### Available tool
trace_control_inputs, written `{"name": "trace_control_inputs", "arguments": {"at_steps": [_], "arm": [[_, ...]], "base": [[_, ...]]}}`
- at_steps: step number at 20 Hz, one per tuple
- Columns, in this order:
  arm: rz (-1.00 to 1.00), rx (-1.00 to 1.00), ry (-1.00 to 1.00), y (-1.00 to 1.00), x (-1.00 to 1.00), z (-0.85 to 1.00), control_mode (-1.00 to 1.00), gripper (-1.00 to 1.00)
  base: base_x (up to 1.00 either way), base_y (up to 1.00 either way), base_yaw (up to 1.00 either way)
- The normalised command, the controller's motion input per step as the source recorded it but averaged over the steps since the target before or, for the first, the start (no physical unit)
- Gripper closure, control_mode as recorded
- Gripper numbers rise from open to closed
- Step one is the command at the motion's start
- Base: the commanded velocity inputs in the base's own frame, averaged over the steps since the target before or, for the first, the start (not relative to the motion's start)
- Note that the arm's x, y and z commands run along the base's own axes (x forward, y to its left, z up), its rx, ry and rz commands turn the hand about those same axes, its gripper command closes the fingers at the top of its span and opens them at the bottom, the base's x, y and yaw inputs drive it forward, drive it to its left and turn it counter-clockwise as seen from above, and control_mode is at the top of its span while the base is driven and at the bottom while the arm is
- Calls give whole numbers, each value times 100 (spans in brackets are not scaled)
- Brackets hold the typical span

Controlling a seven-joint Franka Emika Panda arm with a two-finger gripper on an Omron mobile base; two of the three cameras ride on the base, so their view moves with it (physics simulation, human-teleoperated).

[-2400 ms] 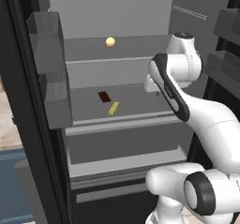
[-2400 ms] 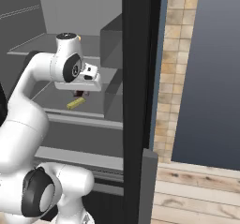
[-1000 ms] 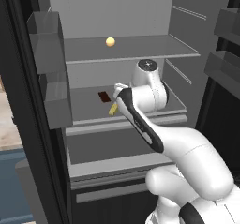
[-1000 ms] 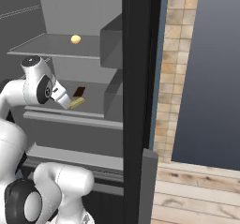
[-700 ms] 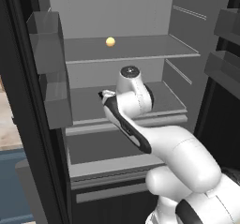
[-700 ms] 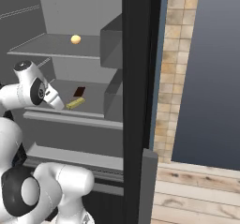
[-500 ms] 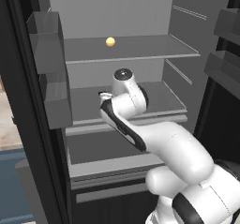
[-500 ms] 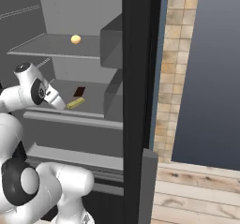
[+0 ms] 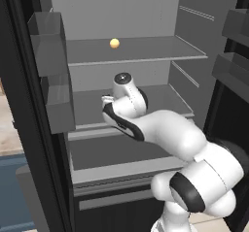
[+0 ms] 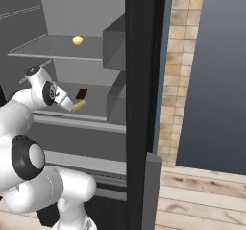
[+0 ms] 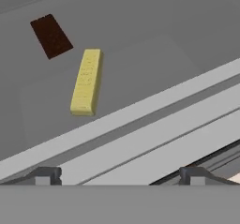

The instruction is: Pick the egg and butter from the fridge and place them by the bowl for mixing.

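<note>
The egg (image 9: 114, 43) (image 10: 77, 40), a small pale orange ball, rests on the upper shelf of the fridge (image 10: 141, 80). One shelf down lies the yellow butter (image 10: 79, 106) (image 11: 86, 81), pointing away from the shelf's front lip. My gripper (image 11: 119, 176) (image 10: 67, 102) hangs open just outside that lip, above and short of the butter, touching nothing. In the left base view my wrist covers the butter. The bowl is out of view.
A flat dark brown bar (image 11: 51, 35) (image 10: 81, 94) lies just behind the butter on the same shelf. Grey door bins (image 9: 51, 44) jut out on the left, and another bin (image 10: 115, 46) hangs by the black door frame on the right.
My arm has swung from the right side of the fridge leftward and down to the middle shelf's front edge, covering the butter in the left base view. The jaws stayed open.
</note>
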Motion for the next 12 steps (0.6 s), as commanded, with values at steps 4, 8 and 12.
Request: {"name": "trace_control_inputs", "arguments": {"at_steps": [4,8,12], "arm": [[1,0,0,-1,42,-16,-100,-100],[1,-2,0,0,37,-20,-100,-100],[1,-2,-1,0,39,-21,-100,-100]], "base": [[0,0,0],[0,0,0],[0,0,0]]}}
